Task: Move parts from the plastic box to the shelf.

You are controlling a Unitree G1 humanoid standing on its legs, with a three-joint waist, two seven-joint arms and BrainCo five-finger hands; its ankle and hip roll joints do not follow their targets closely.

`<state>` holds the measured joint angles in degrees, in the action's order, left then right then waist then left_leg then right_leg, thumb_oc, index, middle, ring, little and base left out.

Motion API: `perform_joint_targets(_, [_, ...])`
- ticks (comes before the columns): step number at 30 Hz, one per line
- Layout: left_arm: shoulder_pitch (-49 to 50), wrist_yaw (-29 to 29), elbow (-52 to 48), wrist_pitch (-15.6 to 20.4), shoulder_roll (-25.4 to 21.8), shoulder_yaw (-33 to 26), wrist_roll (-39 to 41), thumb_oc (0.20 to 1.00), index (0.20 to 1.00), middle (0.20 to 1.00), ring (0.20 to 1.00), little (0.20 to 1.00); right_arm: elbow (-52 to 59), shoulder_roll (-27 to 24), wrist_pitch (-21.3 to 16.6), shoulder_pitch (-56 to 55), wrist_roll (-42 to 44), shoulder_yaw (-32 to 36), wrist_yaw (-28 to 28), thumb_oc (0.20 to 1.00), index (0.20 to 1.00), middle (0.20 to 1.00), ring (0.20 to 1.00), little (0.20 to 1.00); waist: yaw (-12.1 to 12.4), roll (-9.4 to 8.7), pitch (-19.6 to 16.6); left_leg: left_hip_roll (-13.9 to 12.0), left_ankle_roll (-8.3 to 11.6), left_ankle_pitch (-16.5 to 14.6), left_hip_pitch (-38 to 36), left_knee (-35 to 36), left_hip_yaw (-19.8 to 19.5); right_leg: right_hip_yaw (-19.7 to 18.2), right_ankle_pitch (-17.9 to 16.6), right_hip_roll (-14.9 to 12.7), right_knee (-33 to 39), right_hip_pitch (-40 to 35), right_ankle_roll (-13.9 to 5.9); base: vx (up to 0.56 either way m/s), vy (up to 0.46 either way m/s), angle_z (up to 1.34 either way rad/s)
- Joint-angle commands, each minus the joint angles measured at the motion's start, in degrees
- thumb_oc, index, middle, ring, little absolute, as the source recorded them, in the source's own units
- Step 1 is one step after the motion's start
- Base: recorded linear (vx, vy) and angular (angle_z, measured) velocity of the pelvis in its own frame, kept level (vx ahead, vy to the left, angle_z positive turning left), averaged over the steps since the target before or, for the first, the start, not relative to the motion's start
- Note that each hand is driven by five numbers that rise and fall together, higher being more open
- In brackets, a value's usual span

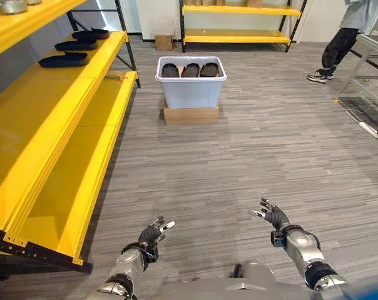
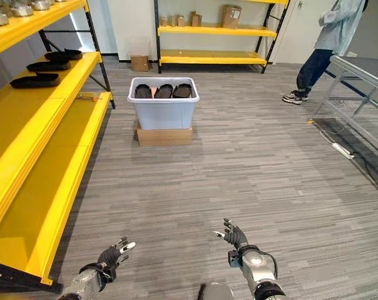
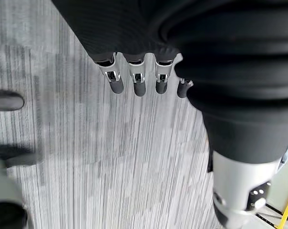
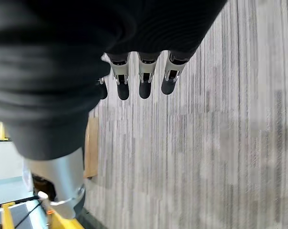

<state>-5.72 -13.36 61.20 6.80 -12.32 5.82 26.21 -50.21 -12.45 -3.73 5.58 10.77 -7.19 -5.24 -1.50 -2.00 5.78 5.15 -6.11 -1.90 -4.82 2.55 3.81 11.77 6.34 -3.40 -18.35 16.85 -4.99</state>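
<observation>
Big yellow shelf (image 1: 64, 119) along the left, with flat black parts (image 1: 64, 60) lying on it. Farther off, a pale plastic box (image 1: 190, 87) on a cardboard box (image 1: 190, 115), three more dark parts (image 1: 190, 70) side by side inside. Down low, left hand (image 1: 155, 232) and right hand (image 1: 273, 215), both empty over the floor, fingers straight and spread.

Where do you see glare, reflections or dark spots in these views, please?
Left eye view: the yellow shelf carries a pale sheen across its middle level; the parts in the box read as dark shapes against its pale wall. Right eye view: a bright glow sits behind the shelf's far post. Left wrist view: small highlights glint on the silver of the left robot hand.
</observation>
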Motion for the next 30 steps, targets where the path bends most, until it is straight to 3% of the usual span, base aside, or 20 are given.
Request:
perform_joint_targets(1, [-0.3,0.4,-1.5,0.7,0.2,1.0,-2.4,1.000,1.000,1.000,1.000,1.000,-2.3,-1.2,-3.3,1.4,-1.3,1.7,1.2,1.000,1.000,1.000,1.000,1.000,0.3,-1.36,-1.1,1.6,-0.08,-1.5,-1.8,0.0,2.9,-0.3,-16.8,0.2,14.0,-3.6,-0.61,0.32,-0.090,0.17])
perform_joint_targets(2, [-0.3,0.4,-1.4,0.9,0.2,1.3,-2.6,1.000,1.000,1.000,1.000,1.000,-2.5,-1.3,-3.6,1.2,-1.3,1.8,1.3,1.000,1.000,1.000,1.000,1.000,0.2,-1.44,-1.0,1.7,-0.21,-1.8,-2.0,-0.1,2.6,-0.3,-17.7,0.2,15.0,-3.3,-0.75,0.38,-0.098,0.25])
perform_joint_targets(3, [-0.2,-0.1,-0.9,1.5,0.2,2.9,-3.9,1.000,1.000,1.000,1.000,1.000,-3.1,-1.2,-5.0,0.6,-1.0,2.2,3.0,1.000,1.000,1.000,1.000,1.000,-0.2,-2.24,-0.9,3.0,-0.94,-3.0,-2.5,-0.7,0.7,-1.3,-20.8,-0.1,18.7,-1.6,-1.18,0.49,-0.110,0.29])
perform_joint_targets(6, [-0.9,-1.7,1.4,2.5,1.3,5.6,-5.9,1.000,1.000,1.000,1.000,1.000,-4.9,-1.9,-6.1,-0.3,-1.6,2.9,7.4,1.000,1.000,1.000,1.000,1.000,-1.9,-2.65,-1.8,4.4,-1.22,-5.4,-3.7,-1.8,-3.5,-5.5,-22.2,0.8,21.4,-2.5,-0.01,0.51,-0.083,0.81])
perform_joint_targets(10, [-0.1,-2.1,3.5,3.1,1.8,6.2,-6.2,1.000,1.000,1.000,1.000,1.000,-7.3,-2.5,-6.5,-0.5,-2.4,1.9,9.6,1.000,1.000,1.000,1.000,1.000,-2.1,-2.43,-4.4,3.6,0.23,-8.1,-6.0,-2.8,-3.7,-3.1,-18.5,1.0,19.7,-4.7,1.62,0.49,-0.124,0.97])
perform_joint_targets(11, [1.0,-2.8,3.9,3.6,1.9,5.6,-6.2,1.000,1.000,1.000,1.000,1.000,-7.5,-2.8,-6.2,-1.1,-2.9,1.2,9.5,1.000,1.000,1.000,1.000,1.000,-2.4,-2.01,-5.5,2.8,1.21,-9.2,-6.8,-3.8,-3.3,-2.7,-16.0,1.7,18.9,-5.8,2.71,0.46,-0.152,0.27])
perform_joint_targets(13, [2.6,-3.8,4.4,5.1,2.4,5.0,-5.5,1.000,1.000,1.000,1.000,1.000,-6.8,-3.4,-5.7,-2.3,-5.4,0.0,9.7,1.000,1.000,1.000,1.000,1.000,-3.2,-1.36,-7.1,1.8,3.22,-10.5,-7.4,-7.8,-2.7,-3.7,-13.7,2.8,17.9,-7.0,4.35,0.51,-0.194,0.27])
perform_joint_targets(14, [2.6,-3.8,4.4,5.1,2.4,5.0,-5.5,1.000,1.000,1.000,1.000,1.000,-6.8,-3.4,-5.7,-2.3,-5.5,0.0,9.7,1.000,1.000,1.000,1.000,1.000,-3.2,-1.31,-7.1,1.7,3.24,-10.6,-7.3,-7.9,-2.7,-3.7,-13.6,2.9,17.9,-7.0,4.36,0.51,-0.241,0.06])
perform_joint_targets(15, [2.7,-3.4,4.4,5.7,2.9,5.0,-5.0,1.000,1.000,1.000,1.000,1.000,-6.3,-3.8,-5.3,-2.8,-5.6,-0.8,9.6,1.000,1.000,1.000,1.000,1.000,-3.7,-0.65,-7.6,0.1,5.12,-8.0,-6.4,-13.7,-0.7,-3.2,-12.1,3.6,17.4,-7.6,5.39,0.27,-0.168,-0.04])
perform_joint_targets(19, [1.4,-0.5,4.4,6.7,3.9,4.1,-4.1,1.000,1.000,1.000,1.000,1.000,-6.0,-4.4,-5.1,-2.7,-6.4,-1.3,8.9,1.000,1.000,1.000,1.000,1.000,-4.2,-0.42,-7.0,-2.3,8.80,-2.7,0.0,-32.7,4.3,-1.7,-9.7,3.8,17.1,-9.1,7.66,0.23,-0.190,-0.06])
perform_joint_targets(21, [1.1,0.7,4.1,6.7,4.1,4.0,-4.7,1.000,1.000,1.000,1.000,1.000,-5.9,-4.5,-4.9,-2.7,-6.3,-1.4,9.0,1.000,1.000,1.000,1.000,1.000,-4.1,-0.50,-6.7,-3.0,9.16,-2.0,2.7,-36.5,4.9,-1.6,-9.4,3.7,16.9,-9.4,7.99,0.12,-0.133,0.03])
perform_joint_targets(22, [0.0,3.7,3.6,6.9,4.2,3.6,-6.3,1.000,1.000,1.000,1.000,1.000,-6.3,-4.6,-5.0,-2.5,-5.2,-1.7,9.9,1.000,1.000,1.000,1.000,1.000,-3.7,-1.50,-5.1,-5.4,9.18,-0.5,10.0,-43.1,6.6,-2.1,-8.3,2.7,16.4,-11.2,8.29,0.14,-0.146,0.01])
perform_joint_targets(24, [-0.5,4.8,3.1,7.2,3.9,3.0,-7.0,1.000,1.000,1.000,1.000,1.000,-6.8,-5.0,-5.5,-2.1,-3.9,-2.1,9.8,1.000,1.000,1.000,1.000,1.000,-3.2,-1.18,-3.6,-7.4,8.71,-1.4,14.2,-43.4,7.7,-3.0,-7.5,3.1,16.3,-13.3,8.26,0.19,-0.105,0.21])
perform_joint_targets(25, [-0.4,5.9,2.1,7.8,3.5,2.5,-7.5,1.000,1.000,1.000,1.000,1.000,-6.7,-4.8,-5.5,-2.0,-4.2,-2.1,9.4,1.000,1.000,1.000,1.000,1.000,-2.9,-1.06,-3.0,-8.1,8.15,-0.9,15.6,-36.2,9.2,-4.1,-6.2,3.1,16.8,-15.3,7.95,0.18,-0.010,0.19])
perform_joint_targets(28, [0.1,7.0,-0.3,7.2,2.7,1.8,-7.1,1.000,1.000,1.000,1.000,1.000,-6.5,-4.8,-3.9,-2.1,-4.8,-2.4,8.6,1.000,1.000,1.000,1.000,1.000,-2.1,-0.72,-2.3,-8.6,8.11,1.1,17.6,-24.9,10.9,-6.0,-5.1,3.0,18.2,-18.4,7.08,0.29,0.054,-0.32])
perform_joint_targets(30, [-0.1,6.8,-1.0,5.9,2.7,1.3,-4.6,1.000,1.000,1.000,1.000,1.000,-6.9,-4.9,-3.5,-1.9,-4.8,-2.8,8.2,1.000,1.000,1.000,1.000,1.000,-1.2,-0.06,-2.1,-8.5,8.58,4.8,19.2,-16.8,10.0,-6.0,-4.7,3.2,19.1,-19.9,6.65,0.29,0.100,-0.33])
